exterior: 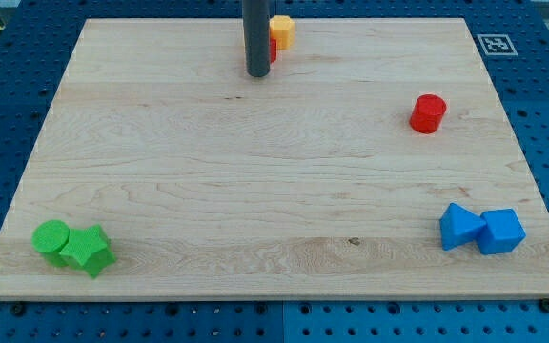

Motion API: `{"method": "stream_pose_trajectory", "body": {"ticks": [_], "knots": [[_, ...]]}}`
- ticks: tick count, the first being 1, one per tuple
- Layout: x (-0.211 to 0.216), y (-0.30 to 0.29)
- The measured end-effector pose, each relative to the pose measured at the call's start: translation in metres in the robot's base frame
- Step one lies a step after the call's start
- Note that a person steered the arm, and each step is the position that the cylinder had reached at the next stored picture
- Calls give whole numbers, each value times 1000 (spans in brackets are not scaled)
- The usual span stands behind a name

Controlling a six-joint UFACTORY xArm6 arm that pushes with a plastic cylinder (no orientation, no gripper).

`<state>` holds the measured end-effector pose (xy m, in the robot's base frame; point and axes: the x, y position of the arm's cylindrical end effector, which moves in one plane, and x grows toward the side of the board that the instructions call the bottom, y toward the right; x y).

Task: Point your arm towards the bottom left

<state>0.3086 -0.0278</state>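
Wooden tabletop (255, 171): my tip (256, 73) rests near the top edge, touching a red block (273, 50) beside a yellow block (282, 30); no jaws.

My tip (255, 74) stands on the counter (255, 191) near the view's top edge, just left of centre. Just to its right sit a red block (273, 50), partly hidden by the rod, and a yellow block (282, 30) touching it. The red cylinder (428, 113) lies well apart on the right. The blue triangular block (458, 227) and blue cube (501, 231) touch at bottom right. The green cylinder (51, 238) and green star (88, 250) touch at bottom left.
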Motion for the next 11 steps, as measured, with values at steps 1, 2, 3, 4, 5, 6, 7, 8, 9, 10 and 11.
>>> {"method": "stream_pose_trajectory", "body": {"ticks": [1, 2, 3, 4, 5, 6, 7, 8, 9, 10, 11], "knots": [[12, -25], [49, -107], [74, -185], [101, -251], [125, -277], [168, -277], [177, -277], [229, -277], [275, -277], [276, -277], [277, -254]]}}
